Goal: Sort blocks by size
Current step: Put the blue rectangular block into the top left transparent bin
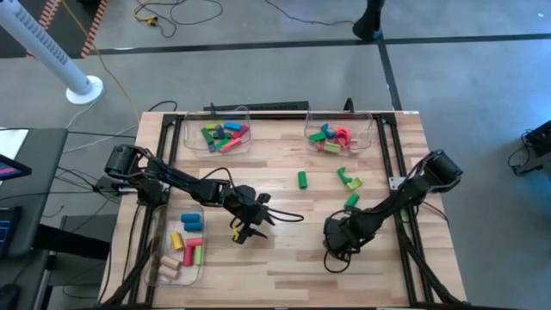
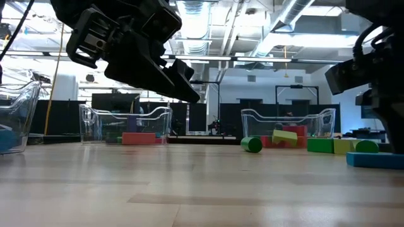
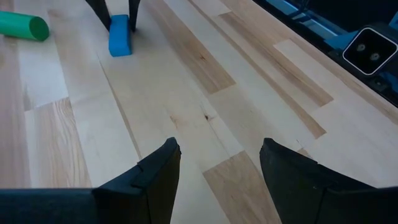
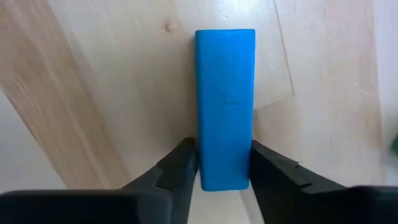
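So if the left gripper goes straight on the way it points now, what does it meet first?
Probably bare wooden table first: the open left gripper has nothing between its fingers. Farther along that line lies the blue rectangular block, with the right gripper on it; a green cylinder lies to the side. Depth is unclear.

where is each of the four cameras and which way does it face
High: above the table, looking down at a slant; both arms show, left gripper and right gripper.
Low: at tabletop height, looking level across to the bins and the room; arms hang in from above.
Left wrist: on the left arm, looking past its open fingers over bare wood.
Right wrist: on the right arm, looking down at the blue block between its fingers.
Shared: both wrist views show that blue block; the left one also catches the right arm's fingers around it.
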Robot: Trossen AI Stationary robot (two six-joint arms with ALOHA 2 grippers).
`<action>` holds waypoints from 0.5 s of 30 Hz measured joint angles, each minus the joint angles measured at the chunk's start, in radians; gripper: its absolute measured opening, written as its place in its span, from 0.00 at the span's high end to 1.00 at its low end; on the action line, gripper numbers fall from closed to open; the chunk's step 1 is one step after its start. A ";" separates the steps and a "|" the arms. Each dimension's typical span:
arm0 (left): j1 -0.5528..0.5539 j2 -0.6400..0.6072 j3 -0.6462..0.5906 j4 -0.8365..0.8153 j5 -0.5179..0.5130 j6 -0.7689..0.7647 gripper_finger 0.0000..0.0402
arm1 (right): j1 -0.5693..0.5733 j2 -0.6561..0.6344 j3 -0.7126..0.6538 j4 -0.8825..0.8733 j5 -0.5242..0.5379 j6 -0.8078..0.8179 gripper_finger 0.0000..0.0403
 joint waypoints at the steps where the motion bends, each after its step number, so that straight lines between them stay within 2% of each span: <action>1: 0.000 0.000 0.000 0.000 0.000 0.000 0.47 | 0.000 0.000 0.001 0.001 0.000 0.000 0.60; 6: 0.000 0.000 0.000 0.001 -0.023 0.009 0.47 | 0.000 0.001 0.007 0.006 -0.001 -0.002 0.67; 10: 0.000 0.000 0.000 0.001 -0.085 0.031 0.47 | 0.000 0.005 0.023 0.000 0.000 -0.003 0.65; 15: 0.000 0.000 0.000 0.020 -0.100 0.049 0.47 | -0.007 0.006 0.037 0.061 0.000 -0.011 0.63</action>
